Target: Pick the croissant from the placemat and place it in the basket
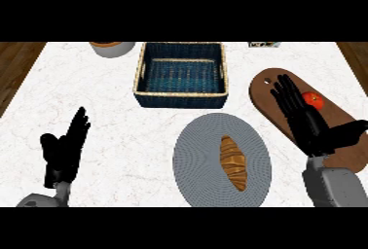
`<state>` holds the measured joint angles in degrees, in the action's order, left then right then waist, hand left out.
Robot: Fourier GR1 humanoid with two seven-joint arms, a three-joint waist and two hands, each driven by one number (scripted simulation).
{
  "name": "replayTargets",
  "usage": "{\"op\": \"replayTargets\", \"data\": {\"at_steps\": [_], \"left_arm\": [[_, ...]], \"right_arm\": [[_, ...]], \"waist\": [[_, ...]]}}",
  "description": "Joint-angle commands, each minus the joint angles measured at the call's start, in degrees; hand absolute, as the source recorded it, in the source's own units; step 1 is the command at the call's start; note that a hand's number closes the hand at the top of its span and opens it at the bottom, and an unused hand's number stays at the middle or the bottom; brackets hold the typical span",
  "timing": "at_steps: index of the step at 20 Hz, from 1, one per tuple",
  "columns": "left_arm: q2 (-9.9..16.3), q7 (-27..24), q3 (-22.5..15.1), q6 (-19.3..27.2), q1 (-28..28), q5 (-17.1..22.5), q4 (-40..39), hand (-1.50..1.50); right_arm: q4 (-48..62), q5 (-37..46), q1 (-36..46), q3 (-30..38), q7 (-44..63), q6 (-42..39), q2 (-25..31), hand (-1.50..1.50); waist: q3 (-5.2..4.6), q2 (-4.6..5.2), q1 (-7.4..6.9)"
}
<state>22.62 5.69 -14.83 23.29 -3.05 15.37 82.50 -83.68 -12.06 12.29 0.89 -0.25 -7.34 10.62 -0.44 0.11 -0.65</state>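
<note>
- bench (pixel 108 121): white marble look, smooth
- basket (pixel 181 93): woven wicker, dk blue w/ tan rim
- placemat (pixel 201 146): grey, fine-ribbed weave, matt
- board (pixel 273 104): brown wood, smooth
- croissant (pixel 233 162): golden, ridged crust

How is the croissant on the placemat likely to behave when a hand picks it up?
The croissant looks long and tapered, so it probably lifts as one stiff piece. It lies flat on the grey placemat, so rolling seems unlikely. Its ridged crust may crumble if squeezed.

Croissant (pixel 233 162) on placemat (pixel 195 146), below basket (pixel 181 95)
</note>
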Motion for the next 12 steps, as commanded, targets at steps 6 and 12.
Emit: {"op": "replayTargets", "data": {"at_steps": [6,12], "left_arm": [[-1.4,4.6,-3.1,-6.4,3.5,2.7,-6.1,0.0],[-0.5,4.8,-3.3,-7.8,7.3,2.9,-5.6,0.0]], "right_arm": [[1.2,-9.5,13.0,-8.3,-3.5,-17.0,-6.2,1.5],[-5.9,13.6,2.5,-32.3,-12.1,-12.2,-10.5,-1.5]], "waist": [[0.52,0.63,-1.88],[0.42,-0.38,0.23]]}}
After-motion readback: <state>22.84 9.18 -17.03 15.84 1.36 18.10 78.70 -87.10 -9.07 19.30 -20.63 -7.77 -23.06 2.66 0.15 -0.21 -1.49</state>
